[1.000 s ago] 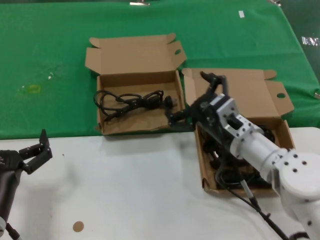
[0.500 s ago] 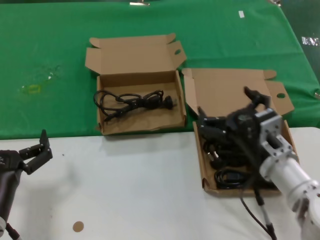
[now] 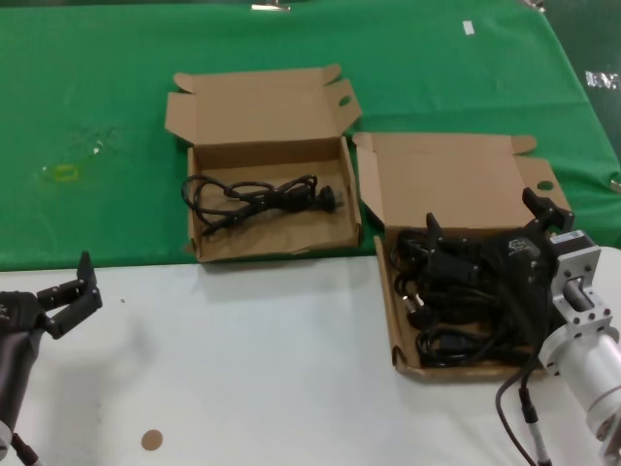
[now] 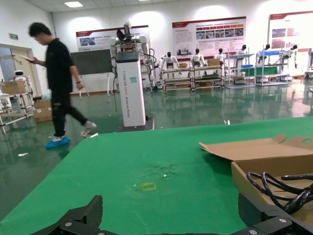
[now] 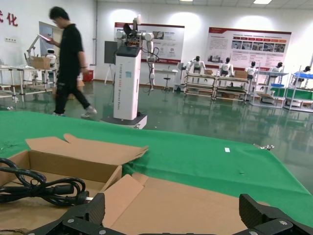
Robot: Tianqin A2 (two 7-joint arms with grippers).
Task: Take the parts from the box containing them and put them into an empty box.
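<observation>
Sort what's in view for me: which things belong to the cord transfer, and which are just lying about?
Job:
- full box with remaining cords
- receiving box, one cord inside
- right gripper, fingers open, over the full box
- left gripper, fingers open, parked at the table's near edge

Lying about:
- brown disc
- yellow mark on green cloth

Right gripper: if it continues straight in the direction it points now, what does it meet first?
Probably the raised lid of the box with cords. The open right gripper hangs over that tray, aimed at the lid; depth is uncertain.
</observation>
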